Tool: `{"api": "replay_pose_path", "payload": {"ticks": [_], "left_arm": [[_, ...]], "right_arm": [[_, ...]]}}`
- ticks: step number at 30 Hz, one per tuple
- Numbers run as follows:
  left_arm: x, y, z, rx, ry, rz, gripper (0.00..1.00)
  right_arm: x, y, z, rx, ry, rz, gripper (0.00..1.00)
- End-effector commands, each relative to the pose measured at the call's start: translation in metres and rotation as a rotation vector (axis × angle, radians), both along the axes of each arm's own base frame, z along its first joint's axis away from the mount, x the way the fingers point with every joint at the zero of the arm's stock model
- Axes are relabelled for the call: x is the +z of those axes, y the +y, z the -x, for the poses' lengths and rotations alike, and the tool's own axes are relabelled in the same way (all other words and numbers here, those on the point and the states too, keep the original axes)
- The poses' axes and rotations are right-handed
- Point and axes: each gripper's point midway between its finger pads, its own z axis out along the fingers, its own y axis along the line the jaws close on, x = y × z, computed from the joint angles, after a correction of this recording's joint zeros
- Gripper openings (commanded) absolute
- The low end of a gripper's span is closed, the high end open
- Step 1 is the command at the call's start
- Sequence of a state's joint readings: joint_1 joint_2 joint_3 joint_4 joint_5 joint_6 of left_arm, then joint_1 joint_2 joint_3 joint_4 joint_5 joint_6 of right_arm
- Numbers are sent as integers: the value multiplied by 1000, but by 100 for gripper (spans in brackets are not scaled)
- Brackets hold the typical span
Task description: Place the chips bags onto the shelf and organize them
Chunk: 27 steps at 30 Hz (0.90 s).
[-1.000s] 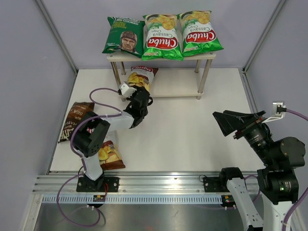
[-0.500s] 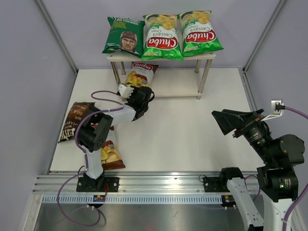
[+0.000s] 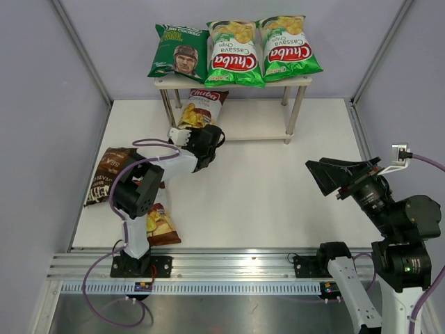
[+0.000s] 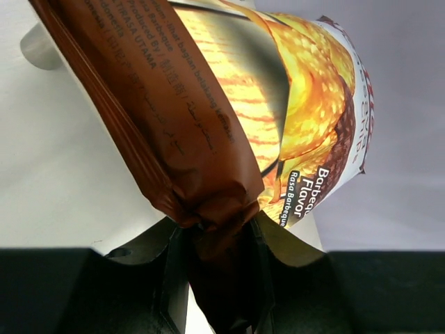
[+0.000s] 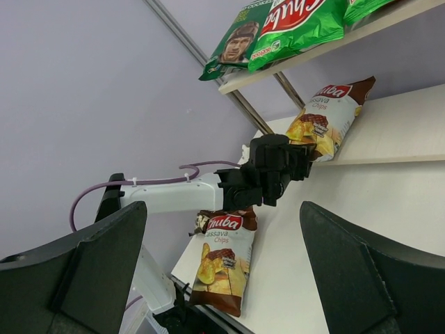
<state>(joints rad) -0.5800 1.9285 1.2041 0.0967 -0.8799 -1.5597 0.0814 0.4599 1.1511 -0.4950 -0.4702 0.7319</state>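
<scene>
My left gripper (image 3: pixel 204 138) is shut on the bottom seam of a brown-and-white Chuba bag (image 3: pixel 200 107) and holds it on the left end of the shelf's lower board (image 3: pixel 257 124). The left wrist view shows this bag (image 4: pixel 208 132) pinched between my jaws. The shelf's top board (image 3: pixel 164 81) carries the dark green bag with a man's face (image 3: pixel 179 52) and two bright green Chuba bags (image 3: pixel 234 52) (image 3: pixel 289 47). A second brown-and-white Chuba bag (image 3: pixel 158 225) lies near the left arm's base. The dark brown Kettle bag (image 3: pixel 106 175) lies at the table's left edge. My right gripper (image 5: pixel 222 229) is open and empty, raised at the right.
The shelf's thin silver legs (image 3: pixel 295 114) stand on the white table (image 3: pixel 278 202). Grey enclosure walls (image 3: pixel 42 125) close the left, right and back. A purple cable (image 3: pixel 149 147) loops over the left arm. A metal rail (image 3: pixel 229 268) runs along the near edge.
My left gripper has moved down a little with the brown-and-white Chuba bag on the shelf's lower board. The right arm has barely moved.
</scene>
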Motion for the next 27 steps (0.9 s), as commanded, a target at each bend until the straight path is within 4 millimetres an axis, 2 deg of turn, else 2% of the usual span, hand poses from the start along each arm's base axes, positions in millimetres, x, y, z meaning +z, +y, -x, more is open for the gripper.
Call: {"api": "replay_pose_path", "payload": {"ticks": [1, 6, 14, 17, 21, 27], "left_arm": [[1, 18, 4, 104, -4, -6, 0], [-7, 10, 2, 123, 4, 55, 0], [19, -6, -8, 162, -42, 67, 0], [25, -4, -9, 188, -63, 85, 0], [34, 11, -7, 245, -65, 13, 0], [32, 23, -5, 294, -56, -10, 0]], "right_arm": [[15, 8, 10, 63, -48, -18, 99], [20, 12, 16, 92, -58, -23, 99], [17, 15, 21, 121, -61, -15, 99], [18, 19, 24, 150, -59, -13, 99], [18, 22, 25, 173, -58, -6, 100], [18, 23, 26, 177, -58, 0, 99]]}}
